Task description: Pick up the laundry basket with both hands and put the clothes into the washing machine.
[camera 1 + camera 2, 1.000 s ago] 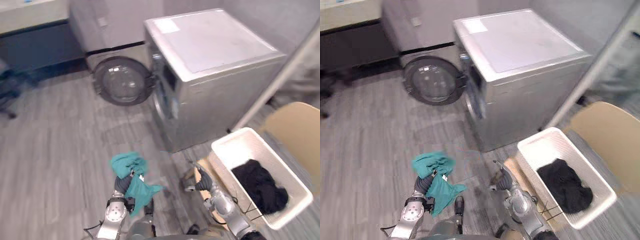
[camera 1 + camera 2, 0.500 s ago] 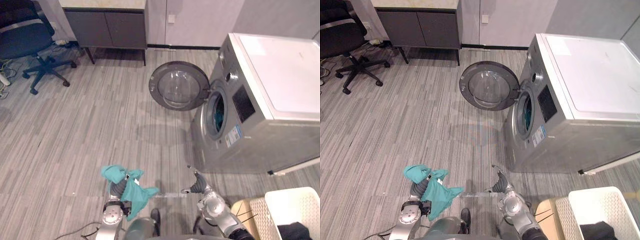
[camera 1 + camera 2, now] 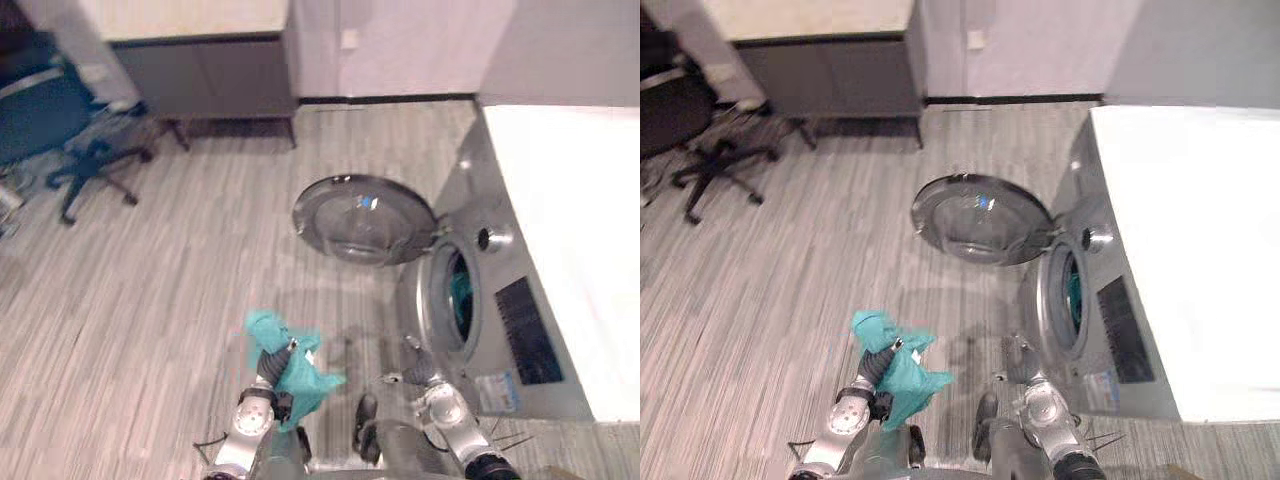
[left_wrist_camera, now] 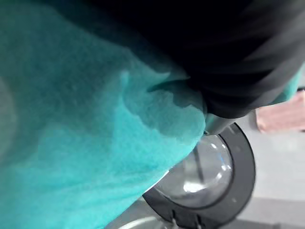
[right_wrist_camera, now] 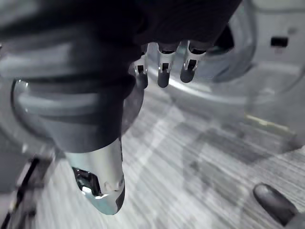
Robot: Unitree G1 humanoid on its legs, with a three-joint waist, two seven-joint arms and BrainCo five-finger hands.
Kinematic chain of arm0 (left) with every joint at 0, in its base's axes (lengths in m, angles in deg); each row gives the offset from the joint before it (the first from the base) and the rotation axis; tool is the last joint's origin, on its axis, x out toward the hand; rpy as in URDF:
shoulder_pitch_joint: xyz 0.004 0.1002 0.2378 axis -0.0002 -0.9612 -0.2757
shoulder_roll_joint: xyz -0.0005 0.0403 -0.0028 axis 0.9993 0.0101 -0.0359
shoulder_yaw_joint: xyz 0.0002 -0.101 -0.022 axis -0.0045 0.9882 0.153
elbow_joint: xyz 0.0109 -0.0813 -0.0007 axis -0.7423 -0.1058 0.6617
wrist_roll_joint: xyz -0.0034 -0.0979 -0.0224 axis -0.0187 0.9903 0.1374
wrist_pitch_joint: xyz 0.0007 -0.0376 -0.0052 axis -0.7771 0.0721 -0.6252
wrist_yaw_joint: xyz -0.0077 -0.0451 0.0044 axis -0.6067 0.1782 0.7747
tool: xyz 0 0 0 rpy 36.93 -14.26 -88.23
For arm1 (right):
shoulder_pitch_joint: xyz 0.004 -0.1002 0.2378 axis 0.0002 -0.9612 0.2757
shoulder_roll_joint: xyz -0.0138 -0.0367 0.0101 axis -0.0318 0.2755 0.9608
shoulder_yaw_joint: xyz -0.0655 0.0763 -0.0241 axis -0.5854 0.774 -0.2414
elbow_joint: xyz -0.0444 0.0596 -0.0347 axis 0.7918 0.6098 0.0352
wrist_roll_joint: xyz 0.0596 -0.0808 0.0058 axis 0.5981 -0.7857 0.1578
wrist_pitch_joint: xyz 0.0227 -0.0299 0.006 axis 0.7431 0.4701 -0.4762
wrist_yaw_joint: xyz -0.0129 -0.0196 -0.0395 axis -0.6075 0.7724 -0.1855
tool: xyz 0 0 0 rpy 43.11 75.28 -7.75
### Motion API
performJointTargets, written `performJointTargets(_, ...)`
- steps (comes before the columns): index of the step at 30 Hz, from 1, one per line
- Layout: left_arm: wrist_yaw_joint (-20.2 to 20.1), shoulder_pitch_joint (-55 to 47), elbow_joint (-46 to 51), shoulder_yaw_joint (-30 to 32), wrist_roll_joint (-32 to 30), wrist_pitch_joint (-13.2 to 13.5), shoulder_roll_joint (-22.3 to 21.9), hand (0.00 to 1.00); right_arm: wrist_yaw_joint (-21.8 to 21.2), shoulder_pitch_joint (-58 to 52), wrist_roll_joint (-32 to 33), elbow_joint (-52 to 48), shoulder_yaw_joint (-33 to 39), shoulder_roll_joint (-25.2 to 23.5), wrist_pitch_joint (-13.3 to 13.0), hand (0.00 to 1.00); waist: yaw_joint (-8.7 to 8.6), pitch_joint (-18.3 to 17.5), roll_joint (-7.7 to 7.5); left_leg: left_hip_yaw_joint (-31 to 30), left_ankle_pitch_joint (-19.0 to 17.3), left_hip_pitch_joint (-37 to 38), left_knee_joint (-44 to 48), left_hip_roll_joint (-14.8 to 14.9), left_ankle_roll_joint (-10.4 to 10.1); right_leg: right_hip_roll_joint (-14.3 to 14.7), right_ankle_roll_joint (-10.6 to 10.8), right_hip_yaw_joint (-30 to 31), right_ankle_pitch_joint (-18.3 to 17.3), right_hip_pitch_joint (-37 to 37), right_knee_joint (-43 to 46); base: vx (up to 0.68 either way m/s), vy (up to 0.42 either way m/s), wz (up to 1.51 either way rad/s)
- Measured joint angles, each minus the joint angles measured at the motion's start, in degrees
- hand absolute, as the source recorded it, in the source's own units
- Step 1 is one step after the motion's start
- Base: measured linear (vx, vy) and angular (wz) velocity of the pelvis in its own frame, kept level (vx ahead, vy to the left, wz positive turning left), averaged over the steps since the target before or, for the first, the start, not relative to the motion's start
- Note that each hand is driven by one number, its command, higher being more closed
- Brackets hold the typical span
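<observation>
Swings the whole view nearer the washing machine (image 3: 520,330) than half a second ago: a move of the camera, not of the things. Carries the teal garment (image 3: 300,375) clear of the floor (image 3: 150,300) on the left hand (image 3: 267,372), buried in cloth, so cannot tell how it is clasped. Hangs the right hand (image 5: 162,67) empty, fingers straight and apart, nearer the drum opening (image 3: 458,300). Calls, by this reading, for a reach ahead and rightward from the garment to that opening, beside the swung-out door (image 3: 365,220). Shows something teal inside; hides the drum's depth.
</observation>
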Motion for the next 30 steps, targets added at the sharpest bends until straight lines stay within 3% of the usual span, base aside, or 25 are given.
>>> performJointTargets(2,-0.1,0.8,0.0,0.0,0.0,0.2,-0.7,1.00,0.8,0.2,1.4,1.3,1.6,0.4,0.2,0.00,0.02,0.3,-0.33,-1.7,-0.1,-0.9,-8.6,-1.0,0.2,0.0,0.7,3.7,-0.4,2.6,-1.1,0.43,0.031,-1.02)
performJointTargets(4,-0.5,0.9,0.0,0.0,0.0,0.2,-0.9,1.00,0.9,0.4,1.6,1.8,2.4,0.3,0.5,0.00,0.09,0.4,-0.46,-8.0,0.2,-1.2,-18.6,-3.1,-0.4,0.0,2.1,7.3,-1.2,4.5,-1.3,0.35,0.093,-1.05)
performJointTargets(6,-0.9,1.0,0.0,0.0,0.0,0.2,-1.0,1.00,0.9,1.0,1.6,3.6,2.6,0.3,0.7,0.00,0.15,0.4,-0.19,-19.4,2.3,-1.6,-30.2,-5.4,-3.6,0.1,4.5,13.1,-2.7,5.6,-1.2,0.28,0.203,-1.29)
performJointTargets(8,-0.9,1.0,-0.1,-0.1,0.0,0.1,-1.0,1.00,1.0,0.9,1.6,3.7,2.6,0.4,0.7,0.00,0.08,0.5,0.34,-24.0,4.2,-1.7,-34.5,-5.6,-5.6,0.4,6.5,16.4,-3.8,5.6,-0.6,0.23,0.268,-1.29)
performJointTargets(9,-0.9,0.7,-0.3,-0.4,0.0,0.1,-1.2,1.00,0.9,0.4,1.6,3.7,2.6,0.9,0.7,0.00,0.11,0.2,1.85,-24.8,6.2,-1.5,-34.8,-4.6,-5.6,1.4,8.3,18.9,-5.0,5.3,0.5,0.25,0.445,-1.77)
performJointTargets(10,-0.9,0.5,-0.3,-1.4,0.0,0.0,-1.5,1.00,1.0,-0.3,1.6,3.8,2.5,2.0,0.7,0.00,0.13,0.3,4.62,-24.5,9.4,-0.2,-34.0,-2.3,-5.4,3.4,9.9,22.2,-7.7,4.3,3.5,0.22,0.490,-1.61)
performJointTargets(11,-1.0,0.9,-0.6,-1.6,0.0,-0.1,-1.2,1.00,1.0,-0.2,1.6,4.3,2.6,1.8,1.0,0.00,0.29,0.7,3.73,-22.8,8.3,-0.2,-32.0,-2.8,-4.3,3.0,10.5,23.7,-9.3,3.5,5.8,0.13,0.437,-1.63)
performJointTargets(13,-1.0,1.0,-0.4,-1.7,0.3,-0.2,1.7,1.00,0.9,-1.5,1.6,4.4,1.2,-0.2,1.2,0.00,0.10,-1.0,-1.13,-13.7,6.2,0.7,-32.3,-5.7,-2.0,-1.6,12.8,27.3,-12.1,-2.5,12.6,0.06,0.333,-1.40)
performJointTargets(14,-0.9,1.0,-0.4,-1.7,0.3,-0.2,2.0,1.00,0.9,-1.5,1.6,4.6,0.8,-0.3,1.2,0.00,0.22,-1.2,-1.35,-12.1,6.0,0.8,-32.4,-6.0,-1.6,-2.4,13.0,27.3,-12.0,-3.1,13.1,0.03,0.283,-1.51)
performJointTargets(16,-0.9,0.9,-0.2,-1.2,0.3,-0.2,2.6,1.00,0.9,-0.8,1.6,4.9,0.1,-0.7,1.3,0.00,0.31,-1.1,-1.24,-5.2,5.2,2.1,-32.7,-5.9,0.6,-5.4,13.7,21.7,-11.0,-5.0,12.9,0.02,0.232,-1.48)
performJointTargets(17,-0.8,0.9,0.0,-0.8,0.3,-0.3,2.6,1.00,0.9,-0.1,1.6,5.3,0.0,-1.0,1.5,0.00,0.25,-1.0,-1.15,-2.1,4.7,3.0,-33.4,-5.8,1.3,-7.3,13.3,15.9,-10.7,-5.8,12.9,0.05,0.178,-1.66)
performJointTargets(18,-0.8,0.8,0.8,-0.3,0.4,-0.4,2.5,1.00,0.9,0.6,1.6,5.9,-0.1,-1.3,1.6,0.00,0.25,-0.7,-0.72,2.4,4.3,5.0,-34.5,-4.9,1.9,-10.4,11.7,4.5,-10.0,-6.0,13.0,0.08,0.164,-1.64)
performJointTargets(20,-0.8,0.9,2.1,0.6,0.4,-0.4,2.6,1.00,0.9,1.0,1.6,6.1,-0.9,-1.4,1.6,0.00,0.07,-0.8,-0.57,5.5,4.1,6.5,-35.8,-4.5,2.1,-13.8,10.3,-9.1,-9.3,-4.8,12.9,0.11,0.080,-1.24)
performJointTargets(21,-0.9,1.4,2.7,0.7,0.4,-0.3,3.3,1.00,0.9,0.8,1.6,6.3,-0.9,-1.4,1.8,0.00,-0.45,-0.8,-0.58,7.2,4.2,7.1,-36.4,-4.2,2.0,-14.8,11.2,-12.5,-7.9,-4.4,12.7,0.13,0.005,-0.80)
performJointTargets(25,-1.2,1.1,2.3,0.9,0.3,-0.4,3.5,1.00,0.9,-0.3,1.6,6.4,-0.3,-1.2,2.0,0.00,-1.05,-0.8,-0.57,9.9,4.1,9.0,-33.7,-2.7,1.9,-12.8,11.3,-8.1,-8.0,-3.4,11.0,0.13,-0.120,-0.66)
performJointTargets(26,-1.2,1.0,2.2,0.9,0.3,-0.4,3.4,1.00,0.9,-0.9,1.6,6.4,-0.3,-1.0,2.1,0.00,-1.48,-0.6,-0.60,9.7,3.9,8.2,-28.9,-1.5,1.6,-12.2,11.3,-7.2,-8.0,-2.3,9.9,0.11,-0.155,-0.59)
performJointTargets(28,-1.2,0.5,1.9,1.1,0.3,-0.4,3.1,1.00,1.0,-1.2,1.7,6.4,-0.6,-0.3,2.1,0.00,-0.99,-0.5,-0.43,7.6,4.1,5.3,-17.9,0.8,1.2,-11.4,11.2,-4.6,-7.9,-0.3,8.5,0.10,-0.085,-0.68)
performJointTargets(29,-1.1,0.6,1.8,1.0,0.3,-0.4,2.6,1.00,1.0,-0.9,1.9,6.3,-0.7,0.1,2.1,0.00,-0.42,0.0,-0.79,3.6,3.2,2.4,-12.3,1.2,-0.2,-10.9,11.2,-2.9,-7.9,0.5,7.9,0.10,0.035,-0.68)
performJointTargets(30,-1.1,0.7,1.7,1.0,0.3,-0.4,2.1,1.00,1.1,-0.8,2.3,6.3,-0.3,0.7,2.1,0.00,-0.14,0.2,-0.80,0.2,1.4,1.9,-13.1,0.5,-0.8,-11.0,11.2,-1.6,-7.9,0.5,7.9,0.09,0.062,-0.84)
